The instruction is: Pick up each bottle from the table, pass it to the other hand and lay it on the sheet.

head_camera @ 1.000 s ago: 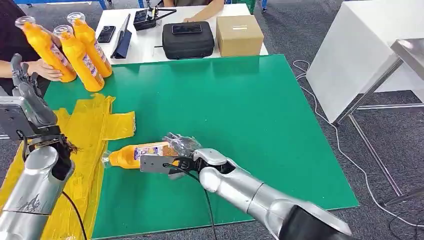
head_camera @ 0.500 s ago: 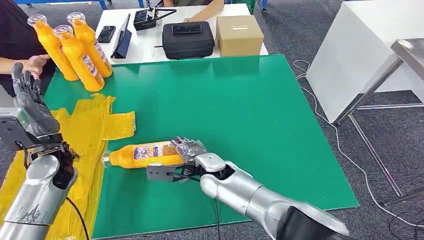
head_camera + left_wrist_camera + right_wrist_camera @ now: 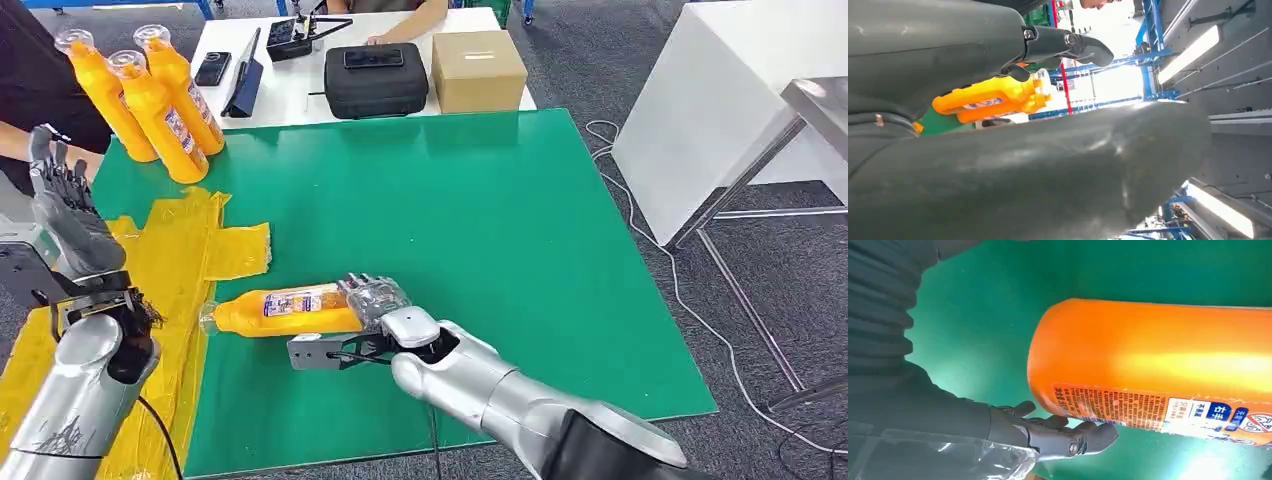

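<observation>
Person's arm still at 10 o'clock | right hand [image 3: 375, 300] grips bottle [image 3: 280, 310] base | left hand [image 3: 62, 205] spread | next: lift, pass

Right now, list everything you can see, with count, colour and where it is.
Lying bottle: one, orange, on the green table by the sheet's edge, right hand at its base.
Standing bottles: three, orange, far left corner.
Sheet: one, yellow, left side of the table.
Table: one, green.
Case: one, black, on the white table behind.
Box: one, brown cardboard, beside the case.
People's arms: two, one at the white table's far side, one by the standing bottles.
Left hand: grey, raised over the sheet, holding nothing.
Right hand: around the lying bottle's base.
</observation>
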